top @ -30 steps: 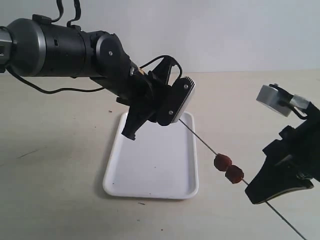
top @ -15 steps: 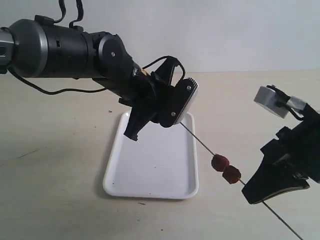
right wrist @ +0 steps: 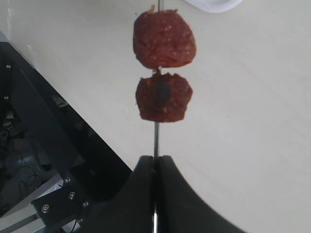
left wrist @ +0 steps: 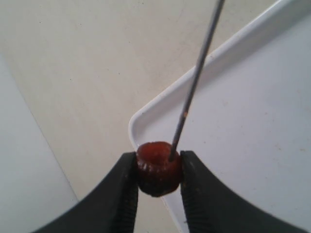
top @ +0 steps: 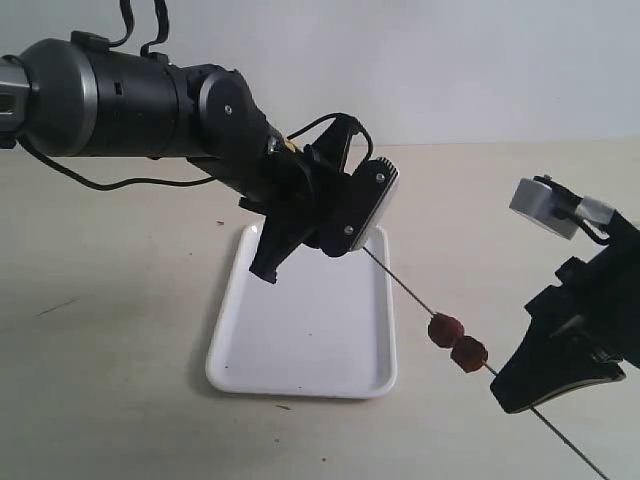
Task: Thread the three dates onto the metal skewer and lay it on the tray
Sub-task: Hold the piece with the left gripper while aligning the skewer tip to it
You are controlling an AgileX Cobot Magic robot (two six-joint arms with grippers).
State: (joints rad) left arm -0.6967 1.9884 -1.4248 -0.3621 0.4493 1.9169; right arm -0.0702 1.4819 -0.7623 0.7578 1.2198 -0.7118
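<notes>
Left fingers [left wrist: 124,194]: pinching the third date [left wrist: 158,167] from two sides. In the exterior view they sit under the big black arm at upper left, over the far end of the tray, and the date itself is hidden there.
Third date: dark red-brown, with one flat face turned toward the skewer. In the left wrist view it hangs over the tray's rounded corner.
Metal skewer [top: 400,285]: thin and straight. It slants from the centre of the exterior view down to the lower right edge, raised off the worktop.
Skewer tip: in the left wrist view the rod [left wrist: 194,87] ends on the face of the third date, a little off its middle. How deep it goes cannot be told.
Right fingers [right wrist: 141,194]: pressed together on the skewer, which runs out from the slit between them. In the exterior view they are at lower right [top: 555,375], and a length of rod sticks out beyond them toward the corner.
Upper threaded date [top: 445,328]: on the skewer, just right of the tray's right rim in the picture, above the worktop.
Lower threaded date [top: 468,353]: on the skewer, touching or almost touching the upper one and near the right fingers, with a short bare stretch of rod between.
Tray [top: 300,340]: white, lying flat on the worktop at lower centre.
Worktop [top: 120,380]: pale beige, with a few small dark specks near the tray.
</notes>
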